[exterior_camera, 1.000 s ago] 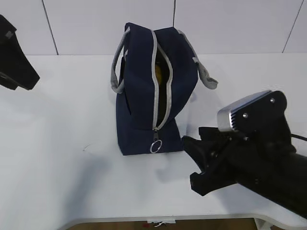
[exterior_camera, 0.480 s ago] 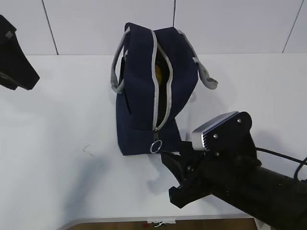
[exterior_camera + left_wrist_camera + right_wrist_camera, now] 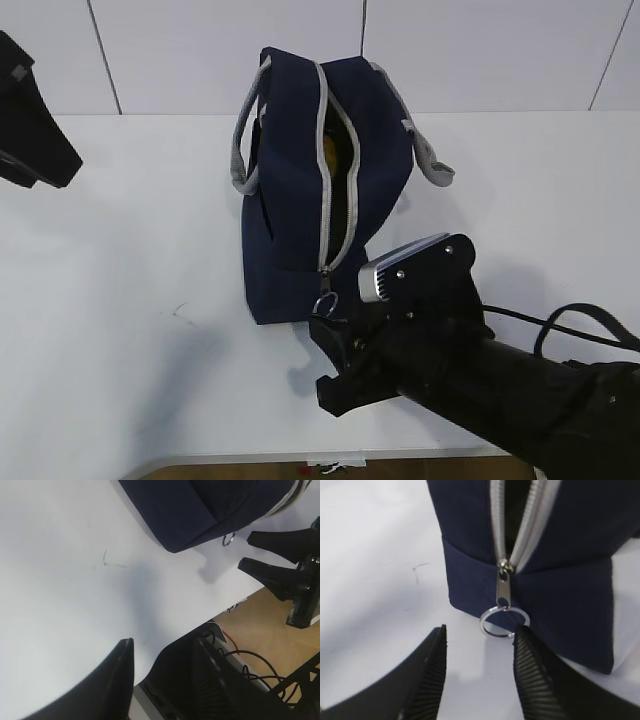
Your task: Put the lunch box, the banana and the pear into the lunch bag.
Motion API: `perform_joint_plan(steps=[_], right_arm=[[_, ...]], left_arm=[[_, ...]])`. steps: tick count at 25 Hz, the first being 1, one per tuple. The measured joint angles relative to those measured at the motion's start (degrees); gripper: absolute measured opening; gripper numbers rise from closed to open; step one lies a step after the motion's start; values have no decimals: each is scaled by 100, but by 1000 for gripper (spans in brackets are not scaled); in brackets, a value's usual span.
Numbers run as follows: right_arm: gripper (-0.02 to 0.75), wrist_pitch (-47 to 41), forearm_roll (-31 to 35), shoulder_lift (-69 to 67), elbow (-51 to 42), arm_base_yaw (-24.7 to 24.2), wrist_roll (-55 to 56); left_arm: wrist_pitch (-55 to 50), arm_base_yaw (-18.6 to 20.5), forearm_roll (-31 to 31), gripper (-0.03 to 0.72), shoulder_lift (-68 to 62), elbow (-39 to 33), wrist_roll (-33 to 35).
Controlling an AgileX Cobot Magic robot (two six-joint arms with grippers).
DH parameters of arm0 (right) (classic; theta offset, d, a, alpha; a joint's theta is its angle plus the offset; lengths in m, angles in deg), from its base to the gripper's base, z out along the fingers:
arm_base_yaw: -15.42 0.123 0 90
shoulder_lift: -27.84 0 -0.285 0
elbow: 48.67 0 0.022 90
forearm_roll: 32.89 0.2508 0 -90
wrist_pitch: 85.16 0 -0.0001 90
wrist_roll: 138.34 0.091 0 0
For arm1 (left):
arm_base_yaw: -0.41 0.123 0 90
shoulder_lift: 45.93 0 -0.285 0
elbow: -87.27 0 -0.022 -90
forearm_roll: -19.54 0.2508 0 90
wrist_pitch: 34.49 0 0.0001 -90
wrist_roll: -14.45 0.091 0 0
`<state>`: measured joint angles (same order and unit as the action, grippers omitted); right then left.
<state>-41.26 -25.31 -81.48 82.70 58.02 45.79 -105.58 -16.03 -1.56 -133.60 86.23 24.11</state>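
The white table (image 3: 120, 250) carries the navy lunch bag (image 3: 290, 200), which lies near the middle with its grey zipper (image 3: 322, 170) parted. Through the gap I see something yellow (image 3: 333, 150), probably the banana or the pear; the lunch box I cannot see. My right gripper (image 3: 477, 675) is spread wide and empty, low at the bag's near end, with the metal ring pull (image 3: 498, 621) just ahead between its fingers. My left gripper (image 3: 165, 675) waits well apart on the left, also released. I judge the step is to take the ring: I should advance straight, keep both fingers off the fabric, and close only when the ring sits between the ribbed pads. I read no brand or label anywhere.
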Motion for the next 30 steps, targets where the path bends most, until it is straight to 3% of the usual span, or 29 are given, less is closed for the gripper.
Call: perform_joint_plan(steps=[13, 21, 30], right_arm=[[364, 0, 19, -609, 352, 0, 9], [365, 0, 449, -710, 514, 10, 9], [365, 0, 185, -828, 609, 10, 22]], left_arm=[[0, 0, 0, 298, 0, 0, 0], [0, 0, 0, 298, 0, 0, 0], [0, 0, 0, 297, 0, 0, 0]])
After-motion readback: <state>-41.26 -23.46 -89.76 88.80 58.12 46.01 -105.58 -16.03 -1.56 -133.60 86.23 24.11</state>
